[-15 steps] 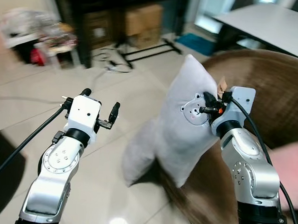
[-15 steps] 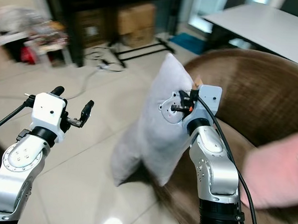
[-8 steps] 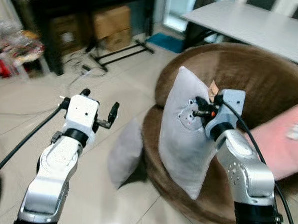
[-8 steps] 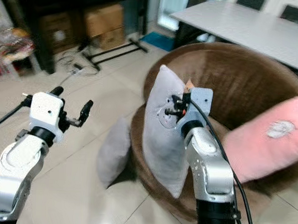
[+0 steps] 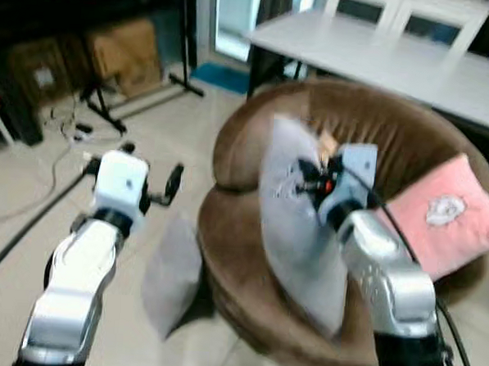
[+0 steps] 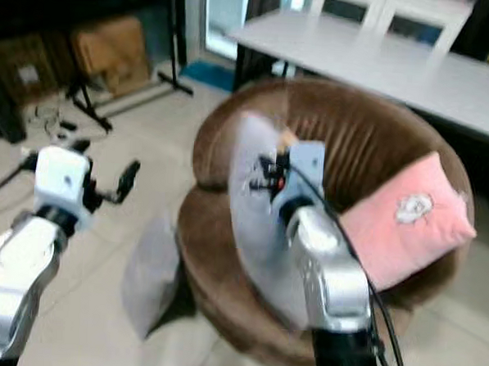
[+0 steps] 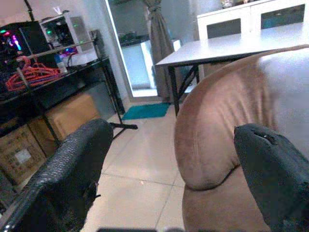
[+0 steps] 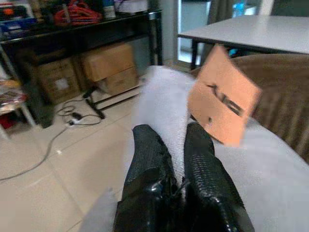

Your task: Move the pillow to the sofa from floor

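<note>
We are holding the grey pillow (image 5: pixel 295 227) upright over the sofa (image 5: pixel 411 142), at 12 o'clock before us, so that it is hanging above the seat rather than dragging on the floor (image 5: pixel 30 196). Our right gripper (image 8: pixel 176 166) is pinching the pillow's upper edge beside its tan tag (image 8: pixel 223 96), fingers (image 8: pixel 147 154) clenched on the fabric. Our left gripper (image 5: pixel 149 196) is waiting at 10 o'clock, fingers spread and empty, probably to keep clear of the load. The sofa's round seat is already cradling a pink pillow (image 5: pixel 444 214) at 2 o'clock. A second grey cushion (image 5: pixel 172 273) is leaning against the sofa's base on the floor.
</note>
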You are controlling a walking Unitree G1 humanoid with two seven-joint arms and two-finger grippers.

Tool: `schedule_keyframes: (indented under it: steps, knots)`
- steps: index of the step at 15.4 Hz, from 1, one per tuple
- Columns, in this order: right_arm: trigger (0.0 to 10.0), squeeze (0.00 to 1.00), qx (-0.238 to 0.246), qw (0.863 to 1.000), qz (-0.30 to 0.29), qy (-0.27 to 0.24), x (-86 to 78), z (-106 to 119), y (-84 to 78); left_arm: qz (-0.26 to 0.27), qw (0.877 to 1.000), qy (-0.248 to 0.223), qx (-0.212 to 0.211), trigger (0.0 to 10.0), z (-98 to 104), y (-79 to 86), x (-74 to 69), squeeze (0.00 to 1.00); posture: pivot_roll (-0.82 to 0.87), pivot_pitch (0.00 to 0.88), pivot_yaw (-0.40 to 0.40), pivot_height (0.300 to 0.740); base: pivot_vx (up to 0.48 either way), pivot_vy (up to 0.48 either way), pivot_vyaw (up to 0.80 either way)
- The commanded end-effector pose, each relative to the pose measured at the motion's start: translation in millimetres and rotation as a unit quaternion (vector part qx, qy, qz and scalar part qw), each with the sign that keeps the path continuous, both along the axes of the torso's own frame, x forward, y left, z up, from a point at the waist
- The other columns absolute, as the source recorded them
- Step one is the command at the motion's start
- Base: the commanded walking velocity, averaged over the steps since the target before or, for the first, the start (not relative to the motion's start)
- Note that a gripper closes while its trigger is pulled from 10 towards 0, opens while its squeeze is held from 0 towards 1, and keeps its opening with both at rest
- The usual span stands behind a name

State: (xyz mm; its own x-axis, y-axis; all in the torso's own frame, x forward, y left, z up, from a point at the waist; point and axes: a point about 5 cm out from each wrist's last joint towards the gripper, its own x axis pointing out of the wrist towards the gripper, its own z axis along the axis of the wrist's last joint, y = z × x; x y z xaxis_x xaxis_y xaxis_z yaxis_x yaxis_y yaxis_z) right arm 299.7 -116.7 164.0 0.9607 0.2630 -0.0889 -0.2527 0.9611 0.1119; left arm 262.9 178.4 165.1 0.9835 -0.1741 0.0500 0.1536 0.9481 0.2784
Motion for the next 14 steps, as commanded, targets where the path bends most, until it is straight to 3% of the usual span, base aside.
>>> schedule_keyframes:
  steps: [1,3,14]
  knots:
    - [10.0,0.0,0.0,0.999,-0.017,-0.028,2.5,11.7,-10.0,-0.017,1.0,-0.003,-0.007,10.0,1.5,-9.0,0.4,0.0,0.01,0.0,-0.019,0.74,0.285,0.0,-0.48]
    - [10.0,0.0,0.0,1.0,-0.017,-0.027,3.2,11.3,-10.2,-0.016,1.0,-0.003,-0.007,10.0,1.4,-8.8,0.7,0.0,0.01,0.0,-0.021,0.74,0.287,0.0,-0.8]
    - [10.0,0.0,-0.01,0.999,-0.009,-0.033,3.1,12.4,-8.5,-0.021,1.0,0.0,-0.005,10.0,0.2,-9.7,-1.1,0.0,0.01,0.0,-0.025,0.74,0.281,0.0,0.0]
